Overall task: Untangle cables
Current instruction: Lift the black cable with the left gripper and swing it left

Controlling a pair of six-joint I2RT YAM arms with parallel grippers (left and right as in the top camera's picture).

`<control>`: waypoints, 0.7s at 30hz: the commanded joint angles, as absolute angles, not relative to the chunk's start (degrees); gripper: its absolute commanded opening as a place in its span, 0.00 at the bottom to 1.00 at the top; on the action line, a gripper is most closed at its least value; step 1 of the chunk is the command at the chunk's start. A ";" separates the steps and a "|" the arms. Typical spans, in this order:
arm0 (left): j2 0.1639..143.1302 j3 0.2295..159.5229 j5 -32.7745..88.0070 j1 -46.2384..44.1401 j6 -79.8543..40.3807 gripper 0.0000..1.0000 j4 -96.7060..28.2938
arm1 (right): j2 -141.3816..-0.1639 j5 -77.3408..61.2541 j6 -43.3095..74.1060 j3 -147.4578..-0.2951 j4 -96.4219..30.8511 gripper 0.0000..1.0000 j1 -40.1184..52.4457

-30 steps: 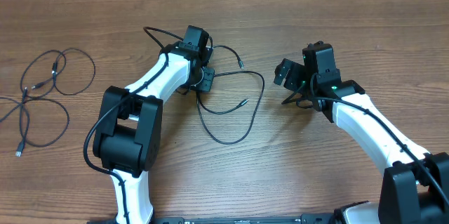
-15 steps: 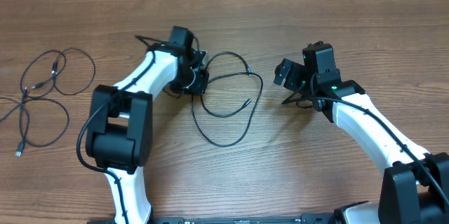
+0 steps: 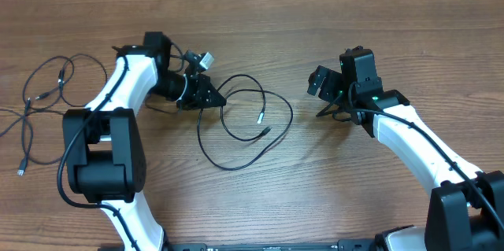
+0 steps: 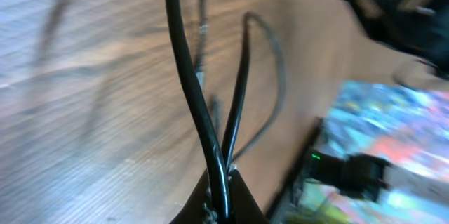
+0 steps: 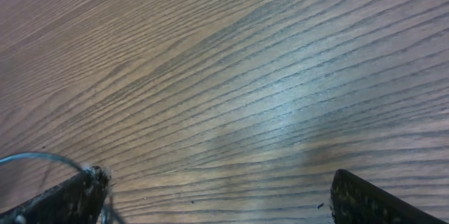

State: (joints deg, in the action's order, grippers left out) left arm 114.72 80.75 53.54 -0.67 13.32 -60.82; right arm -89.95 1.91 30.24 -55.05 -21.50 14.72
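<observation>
One thin black cable lies in loose loops on the wooden table at the centre, its small plug ends inside the loop. My left gripper is shut on this cable at the loop's left end. In the left wrist view the doubled strand of the cable runs up from between the closed fingertips of the left gripper. More thin black cables lie looped at the far left. My right gripper hovers open to the right of the loop. The right wrist view shows the right gripper with only bare wood between its fingers.
The table is wood-grained. The white left arm reaches across between the two groups of cables. Thicker black wires run along both arms. The left wrist view shows a blurred colourful surface beyond the table's edge.
My left arm has swung to the left and dragged the centre cable with it, so the loop now lies further left. The right arm has not moved.
</observation>
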 commanded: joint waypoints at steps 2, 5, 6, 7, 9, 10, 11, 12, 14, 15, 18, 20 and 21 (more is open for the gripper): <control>113.32 80.68 68.10 0.80 28.34 0.04 -66.00 | -89.91 2.48 30.35 -55.11 -21.15 1.00 14.87; 113.32 80.68 69.71 1.06 31.44 0.04 -68.18 | -89.91 2.48 30.35 -55.11 -21.17 1.00 14.87; 113.32 80.66 69.67 1.06 32.03 0.04 -68.49 | -89.91 2.48 30.35 -55.11 -21.17 1.00 14.87; 113.34 80.66 69.47 1.04 32.49 0.04 -68.84 | -89.91 2.48 30.35 -55.11 -21.17 1.00 14.87; 113.34 80.62 68.60 0.80 32.67 0.04 -69.19 | -89.91 2.48 30.35 -55.11 -21.17 1.00 14.87; 113.34 80.62 68.31 0.67 32.67 0.04 -69.25 | -89.91 2.48 30.35 -55.11 -21.15 1.00 14.87; 113.34 80.47 68.20 0.47 32.69 0.04 -69.34 | -89.91 2.48 30.35 -55.11 -21.17 1.00 14.87; 113.34 80.34 68.53 0.36 32.93 0.04 -69.41 | -89.91 2.48 30.35 -55.11 -21.17 1.00 14.87; 113.34 80.27 69.76 0.30 33.28 0.04 -69.65 | -89.91 2.48 30.35 -55.11 -21.15 1.00 14.87; 113.34 80.25 71.31 0.30 33.28 0.04 -69.82 | -89.91 2.48 30.35 -55.11 -21.17 1.00 14.87; 113.34 80.25 77.30 0.32 33.28 0.04 -69.91 | -89.91 2.48 30.35 -55.11 -21.17 1.00 14.87; 113.34 80.25 80.14 0.32 33.26 0.04 -70.52 | -89.91 2.48 30.35 -55.11 -21.15 1.00 14.87; 113.34 80.25 81.17 0.32 33.28 0.04 -71.18 | -89.91 2.48 30.35 -55.11 -21.15 1.00 14.87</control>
State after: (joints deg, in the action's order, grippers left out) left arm 114.72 80.53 72.47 0.73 30.68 -69.95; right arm -89.95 1.91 30.22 -55.05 -21.50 14.72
